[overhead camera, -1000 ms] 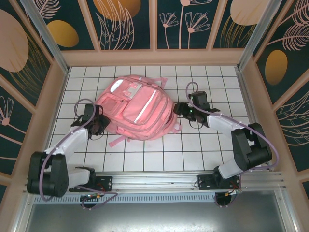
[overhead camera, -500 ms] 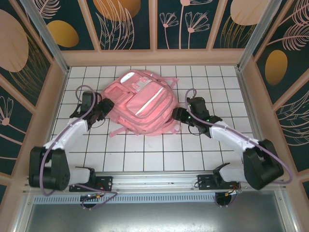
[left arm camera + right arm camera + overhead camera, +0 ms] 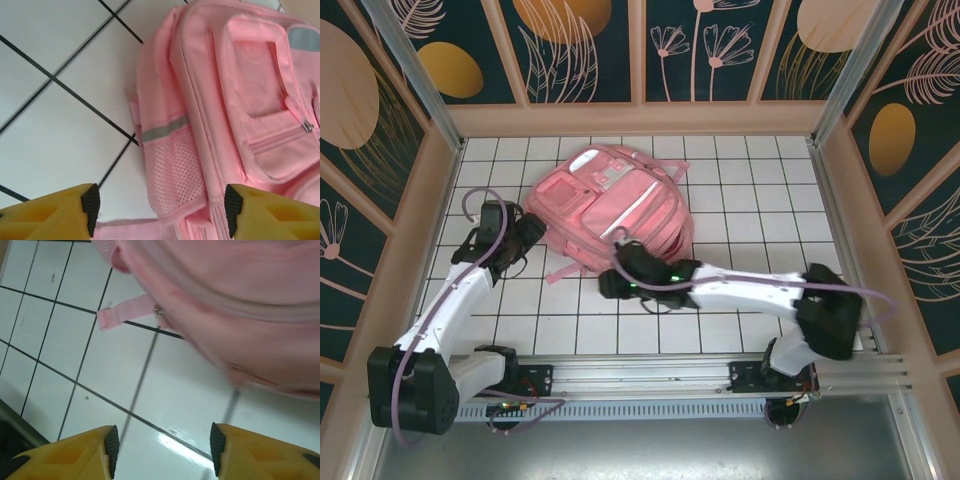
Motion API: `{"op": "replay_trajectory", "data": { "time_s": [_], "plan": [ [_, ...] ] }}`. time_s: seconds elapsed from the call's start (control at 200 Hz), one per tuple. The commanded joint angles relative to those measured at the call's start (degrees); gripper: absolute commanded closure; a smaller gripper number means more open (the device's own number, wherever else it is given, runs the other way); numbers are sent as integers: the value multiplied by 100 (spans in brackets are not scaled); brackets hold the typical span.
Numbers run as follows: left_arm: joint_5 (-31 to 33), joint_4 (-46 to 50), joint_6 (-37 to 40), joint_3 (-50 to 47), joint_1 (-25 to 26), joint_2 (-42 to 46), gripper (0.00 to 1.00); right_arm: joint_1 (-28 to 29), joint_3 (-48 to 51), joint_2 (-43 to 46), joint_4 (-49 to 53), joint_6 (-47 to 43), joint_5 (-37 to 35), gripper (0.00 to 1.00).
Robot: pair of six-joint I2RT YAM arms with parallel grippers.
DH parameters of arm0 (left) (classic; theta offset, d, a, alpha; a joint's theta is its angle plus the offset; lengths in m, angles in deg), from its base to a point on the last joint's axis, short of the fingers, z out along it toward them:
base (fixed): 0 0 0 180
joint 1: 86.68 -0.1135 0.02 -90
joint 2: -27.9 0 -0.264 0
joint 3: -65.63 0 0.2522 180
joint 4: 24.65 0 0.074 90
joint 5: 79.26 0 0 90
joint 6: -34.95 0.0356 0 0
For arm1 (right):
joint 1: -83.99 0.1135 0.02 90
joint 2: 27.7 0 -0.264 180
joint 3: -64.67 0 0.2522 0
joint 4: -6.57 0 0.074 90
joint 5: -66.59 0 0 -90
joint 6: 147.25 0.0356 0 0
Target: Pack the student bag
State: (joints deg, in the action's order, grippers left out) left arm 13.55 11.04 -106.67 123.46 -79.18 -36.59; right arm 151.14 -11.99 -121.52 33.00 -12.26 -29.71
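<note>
Top external shows me the student bag lying face-up on the tiled bench, its white patches too small for me to read. Left jaws stand released just beside its mesh side pocket. Right jaws, also released, hover over bare tile at its near edge.

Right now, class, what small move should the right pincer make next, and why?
Probably ease the right pincer forward to the near edge of the student bag. Its jaws stand open and empty over the table, short of the pink fabric, so nothing can be gripped from there.
</note>
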Motion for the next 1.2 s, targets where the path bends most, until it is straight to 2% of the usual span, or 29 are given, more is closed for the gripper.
{"op": "replay_trajectory", "data": {
  "time_s": [0.0, 0.23, 0.37, 0.46, 0.535, 0.651, 0.816, 0.926, 1.011, 1.106, 1.191],
  "plan": [
    [618, 382, 247, 358, 14, -79, 31, 45, -1163, -937, 1096, 1085, -294, 49],
    [1018, 122, 503, 329, 8, -183, 31, -3, -2312, -2130, 1609, 1978, -204, 50],
    [890, -48, 486, 189, 5, -283, 31, 8, -2506, -2472, 1635, 2494, -199, 50],
    [822, -97, 503, 200, 5, -228, 31, 10, -2546, -2609, 1496, 2697, -288, 53],
    [816, -121, 499, 189, 5, -179, 31, 33, -2585, -2722, 1413, 2885, -412, 63],
    [684, -163, 454, 154, 5, -174, 31, 154, -2882, -2940, 1577, 2969, -904, 67],
    [646, -163, 442, 146, 7, -139, 32, 220, -3590, -3352, 2190, 2814, -1705, 62],
    [678, -155, 418, 152, 5, -108, 32, 219, -3812, -3599, 2512, 3065, -1817, 51],
    [685, -145, 400, 152, -7, -100, 32, 252, -4025, -3808, 2665, 3185, -1786, 51],
    [686, -145, 405, 158, -4, -79, 32, 308, -4450, -4072, 3075, 3208, -2092, 51],
    [630, -171, 397, 148, -3, -90, 32, 297, -4600, -4217, 3023, 2969, -2326, 52]
  ]
}}
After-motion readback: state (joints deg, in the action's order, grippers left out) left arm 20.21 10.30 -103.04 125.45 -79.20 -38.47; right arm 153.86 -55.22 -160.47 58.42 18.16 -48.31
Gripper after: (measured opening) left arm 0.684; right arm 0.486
